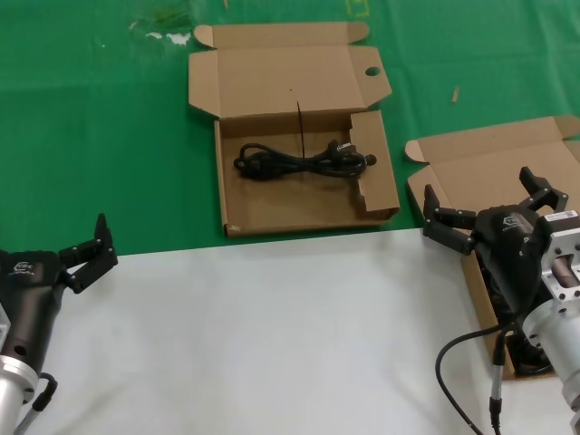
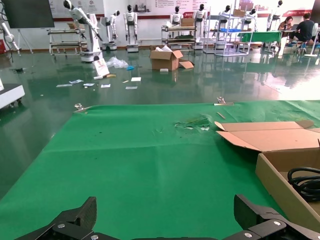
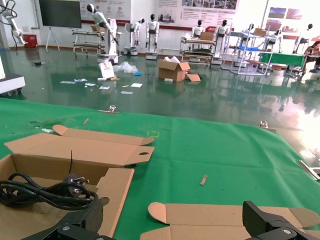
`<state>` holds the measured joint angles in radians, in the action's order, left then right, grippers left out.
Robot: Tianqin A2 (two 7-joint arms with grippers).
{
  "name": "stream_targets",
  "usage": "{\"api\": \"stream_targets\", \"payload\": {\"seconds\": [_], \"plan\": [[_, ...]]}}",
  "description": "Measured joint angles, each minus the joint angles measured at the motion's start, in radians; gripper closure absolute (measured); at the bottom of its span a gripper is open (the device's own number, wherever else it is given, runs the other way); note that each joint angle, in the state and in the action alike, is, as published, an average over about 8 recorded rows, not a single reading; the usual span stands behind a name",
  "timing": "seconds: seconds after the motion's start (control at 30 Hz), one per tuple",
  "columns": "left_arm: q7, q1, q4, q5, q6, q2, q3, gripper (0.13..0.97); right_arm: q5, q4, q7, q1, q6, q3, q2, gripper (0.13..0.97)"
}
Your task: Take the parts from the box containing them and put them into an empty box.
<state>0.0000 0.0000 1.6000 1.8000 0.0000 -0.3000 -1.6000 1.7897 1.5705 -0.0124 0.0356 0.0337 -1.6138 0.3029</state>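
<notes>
While our right gripper (image 1: 485, 210) hangs with its fingers spread wide over the plain box (image 1: 471, 172) at about three o'clock in the head view, we see little of that box's inside, since the arm hides it. One black power cord (image 1: 304, 160) lies coiled in the holed box (image 1: 299, 213) at twelve o'clock, its lid folded back on the green mat (image 1: 100, 136). Our left gripper (image 1: 86, 254), also splayed and holding nothing, waits at eight o'clock over the white tabletop (image 1: 263, 335).
</notes>
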Motion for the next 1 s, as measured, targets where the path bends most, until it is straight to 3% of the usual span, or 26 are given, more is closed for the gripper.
{"api": "stream_targets", "payload": {"seconds": [1.0], "plan": [[0.0, 0.0, 0.0, 0.0, 0.0, 0.0, 0.0, 0.132, 0.0, 0.0, 0.0, 0.0, 0.0, 0.0, 0.0, 0.129]]}}
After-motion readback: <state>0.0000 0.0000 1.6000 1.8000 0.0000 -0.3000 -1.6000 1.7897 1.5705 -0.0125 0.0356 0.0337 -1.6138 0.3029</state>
